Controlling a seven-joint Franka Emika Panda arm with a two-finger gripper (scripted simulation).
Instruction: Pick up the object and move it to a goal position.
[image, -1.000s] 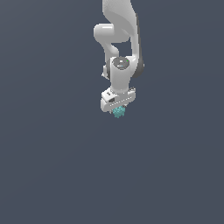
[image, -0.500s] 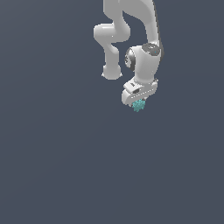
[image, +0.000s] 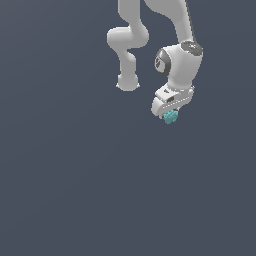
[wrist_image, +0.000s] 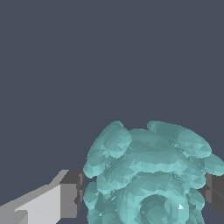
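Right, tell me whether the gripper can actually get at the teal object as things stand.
Yes, it looks that way, and more: the gripper appears shut on the teal object. In the wrist view a dark finger pad sits at each side of it, with nothing between. The exterior view shows the object at the gripper's tip.

The object (image: 171, 117) is sitting between the fingers (wrist_image: 70, 194) of the gripper (image: 171, 113), poking out just below them. The arm (image: 177, 65) is hanging above, toward the exterior view's right.
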